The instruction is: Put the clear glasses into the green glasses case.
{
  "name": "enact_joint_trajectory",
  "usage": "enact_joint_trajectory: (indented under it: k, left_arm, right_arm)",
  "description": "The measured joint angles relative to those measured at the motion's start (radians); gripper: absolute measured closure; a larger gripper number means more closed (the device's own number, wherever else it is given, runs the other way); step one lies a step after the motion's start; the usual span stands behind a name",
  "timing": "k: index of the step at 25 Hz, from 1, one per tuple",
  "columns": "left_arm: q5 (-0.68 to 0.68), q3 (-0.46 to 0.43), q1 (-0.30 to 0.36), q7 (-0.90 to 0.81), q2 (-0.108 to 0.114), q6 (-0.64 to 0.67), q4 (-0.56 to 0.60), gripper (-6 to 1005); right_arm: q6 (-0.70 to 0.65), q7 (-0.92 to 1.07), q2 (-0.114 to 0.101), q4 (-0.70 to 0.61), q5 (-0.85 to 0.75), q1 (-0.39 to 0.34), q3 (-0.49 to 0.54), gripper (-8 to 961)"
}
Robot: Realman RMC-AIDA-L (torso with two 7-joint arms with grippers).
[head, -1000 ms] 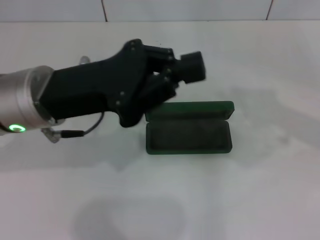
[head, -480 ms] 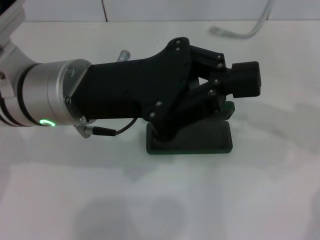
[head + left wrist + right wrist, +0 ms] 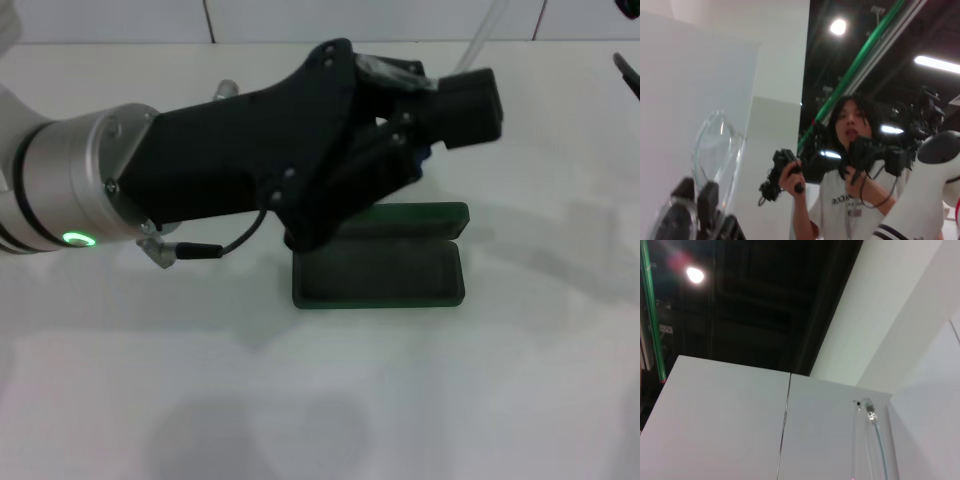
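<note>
Worktop (image 3: 520, 400) comes first: it is white and wide, and it lies below your left tool (image 3: 432, 118). The left arm (image 3: 230, 180) is the next biggest thing. It reaches across from your left side and is lifted up, not resting on anything.

The green glasses case (image 3: 400, 270) sits on the worktop just under the tool and a bit nearer to you. It lies wide open, with the lid (image 3: 420, 218) tipped back on the far side and the dark hollow facing up. That is good, because the hollow is ready to take the glasses from above.

The clear glasses (image 3: 715, 150) are up in the air with the tool, not in the case yet. In the left wrist view the lens stands up from between the dark fingers (image 3: 707, 200), so I think the tool is closed on the glasses near one end. One thin clear arm (image 3: 487, 28) pokes out past the tool, away from you.

The glasses are long and bendy, so I think you should line them up with the long side of the case before you go down.

Your right tool (image 3: 630, 75) shows only as a dark sliver, well off to the right of the left tool.
</note>
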Motion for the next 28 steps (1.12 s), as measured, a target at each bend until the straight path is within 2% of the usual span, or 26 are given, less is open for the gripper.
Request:
enact_joint_trajectory:
  k: [8,12,28]
  left_arm:
    - [-0.051,-0.005,0.017,0.002,0.000,-0.014,-0.021,960]
    - [-0.076,-0.006,0.012,0.012,0.003,-0.015,-0.058,960]
    - [-0.081,-0.057,0.012,0.055,0.004,-0.016,-0.157,960]
  right_arm:
    - [0.057,-0.007,0.000,0.000,-0.001,-0.001,-0.059,838]
    - [0.101,-0.013,0.000,-0.006,-0.003,0.003,-0.123,838]
    - [0.169,-0.010,0.000,-0.013,-0.005,0.026,-0.265,839]
